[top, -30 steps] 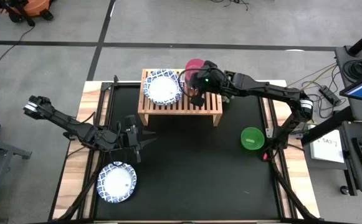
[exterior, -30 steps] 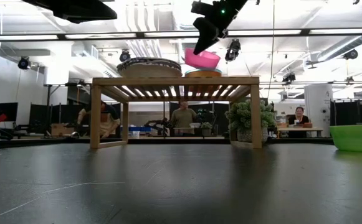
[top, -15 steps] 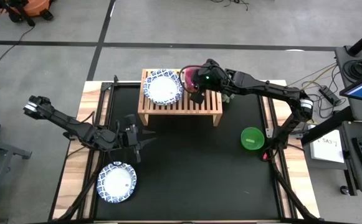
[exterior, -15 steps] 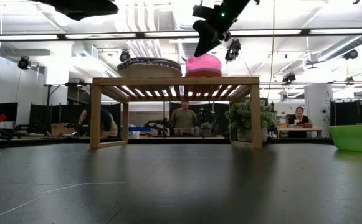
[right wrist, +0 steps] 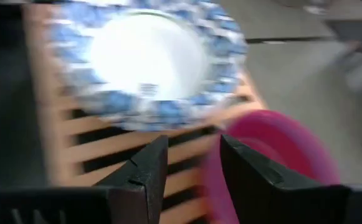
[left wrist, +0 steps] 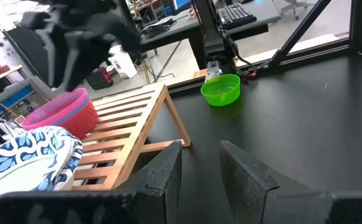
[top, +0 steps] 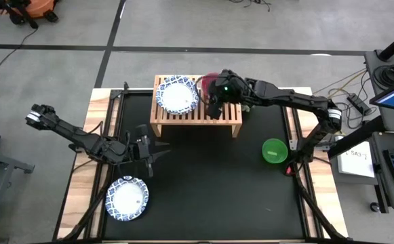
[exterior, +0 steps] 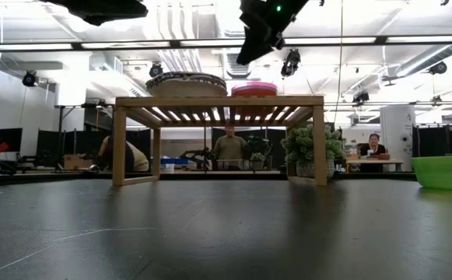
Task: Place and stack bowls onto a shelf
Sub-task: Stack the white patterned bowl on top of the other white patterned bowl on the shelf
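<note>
From the right wrist we see the right end effector with fingers apart and empty above the shelf, the magenta bowl beside the blue-rimmed bowl. The high view hides most of that bowl, while the low view shows it resting flat. The left end effector, fingers apart, waits over the table.
</note>
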